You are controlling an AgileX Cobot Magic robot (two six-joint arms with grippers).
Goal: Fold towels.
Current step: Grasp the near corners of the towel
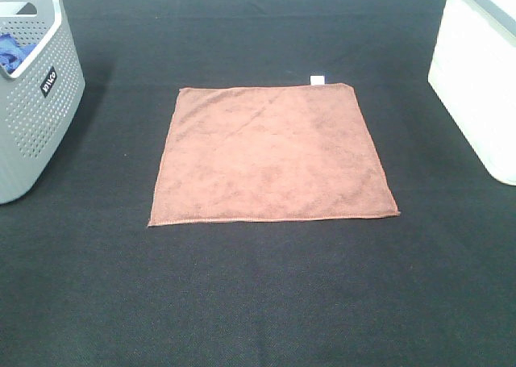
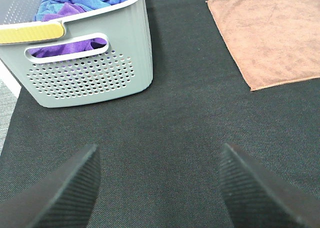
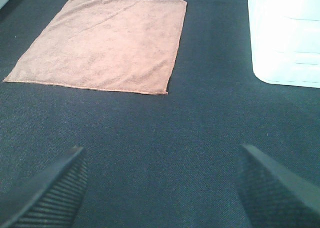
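A reddish-brown square towel lies flat and unfolded in the middle of the black table, its small white tag at the far edge. It also shows in the left wrist view and the right wrist view. Neither arm shows in the exterior high view. My left gripper is open and empty above bare black cloth, near the grey basket and short of the towel. My right gripper is open and empty above bare black cloth, short of the towel's near right corner.
A grey perforated basket with blue and purple cloths stands at the far left. A white bin stands at the far right. The black table cover spreads around the towel.
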